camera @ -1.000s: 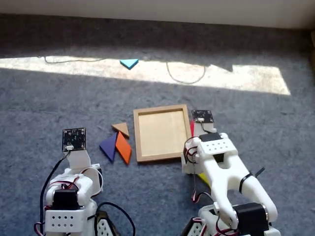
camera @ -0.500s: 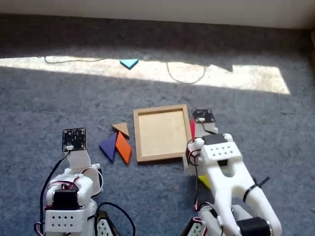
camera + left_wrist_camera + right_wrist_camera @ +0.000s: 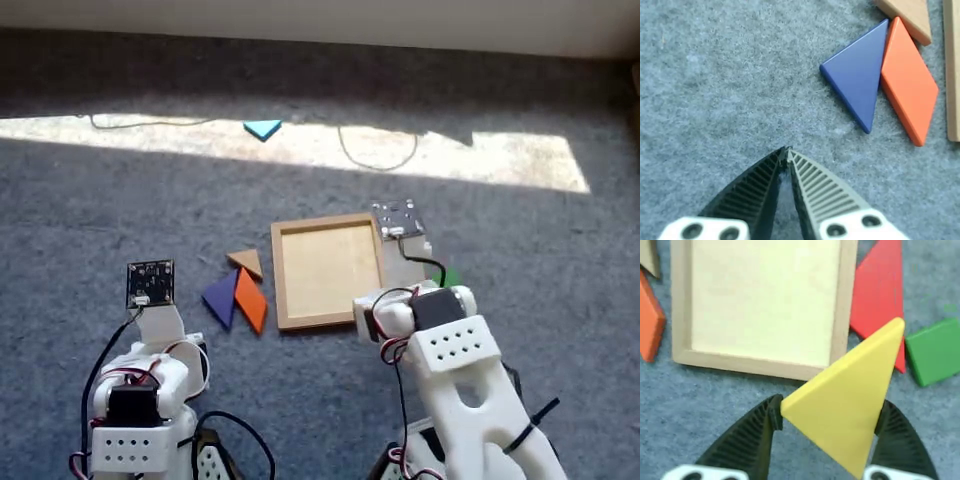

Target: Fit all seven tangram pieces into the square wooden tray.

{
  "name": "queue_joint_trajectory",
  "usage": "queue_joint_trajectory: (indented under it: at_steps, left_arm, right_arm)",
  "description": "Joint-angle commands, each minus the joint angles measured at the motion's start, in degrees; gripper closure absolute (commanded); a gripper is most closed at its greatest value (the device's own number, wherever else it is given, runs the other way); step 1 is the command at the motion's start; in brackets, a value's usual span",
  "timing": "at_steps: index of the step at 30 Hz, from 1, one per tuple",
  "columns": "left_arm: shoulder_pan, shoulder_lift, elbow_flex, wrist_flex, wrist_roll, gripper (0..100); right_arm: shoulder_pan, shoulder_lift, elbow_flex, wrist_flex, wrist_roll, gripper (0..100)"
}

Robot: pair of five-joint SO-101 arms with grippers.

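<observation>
Left gripper (image 3: 786, 154) sits low, jaws closed tip to tip. Right arm (image 3: 455, 360) is stretched forward, and the right gripper (image 3: 829, 410) pinches a yellow triangle (image 3: 850, 380).

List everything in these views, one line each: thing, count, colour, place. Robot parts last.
square wooden tray: 1, pale wood, mid carpet between the arms, nothing in it
tan wooden triangle: 1, tan, left of the tray
dark blue triangle: 1, dark blue, left of the tray, against the orange piece
orange parallelogram: 1, orange, between the blue triangle and the tray
red triangle: 1, red, along the tray's right edge
green square: 1, green, right of the red triangle
yellow triangle: 1, yellow, held near the tray's near right corner
light blue triangle: 1, light blue, far off in the sunlit strip
cable: 1, dark, on the far carpet
carpet: 1, grey, under everything
left gripper: 1, black, shut, over bare carpet
right gripper: 1, black, shut on the yellow triangle
</observation>
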Motion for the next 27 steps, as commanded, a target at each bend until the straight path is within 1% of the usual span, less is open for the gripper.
queue_joint_trajectory:
  at_steps: [1, 3, 6, 13, 17, 22, 27]
  left_arm:
    - [0.40, -2.59, 1.19, 0.35, 0.26, 99]
    - [0.40, -2.59, 1.19, 0.35, 0.26, 99]
    - [0.40, -2.59, 1.19, 0.35, 0.26, 99]
    - [0.40, -2.59, 1.19, 0.35, 0.26, 99]
    - [0.40, -2.59, 1.19, 0.35, 0.26, 99]
    - [0.40, -2.59, 1.19, 0.35, 0.26, 99]
    - [0.40, -2.59, 1.19, 0.35, 0.26, 99]
  right_arm:
    - [-5.76, -1.98, -4.70, -6.81, 0.18, 78.6]
    - [-7.52, -1.19, -4.70, -8.92, 0.18, 78.6]
    - [-8.66, 3.74, -6.81, -11.38, 0.00, 78.6]
    - [-6.73, 21.05, -19.30, -12.62, 0.00, 78.6]
    - [-5.93, 28.70, -23.78, -12.53, 0.00, 78.6]
    - [-4.53, 34.95, -26.77, -12.53, 0.18, 78.6]
    - [-3.47, 37.58, -28.62, -12.26, 0.26, 77.3]
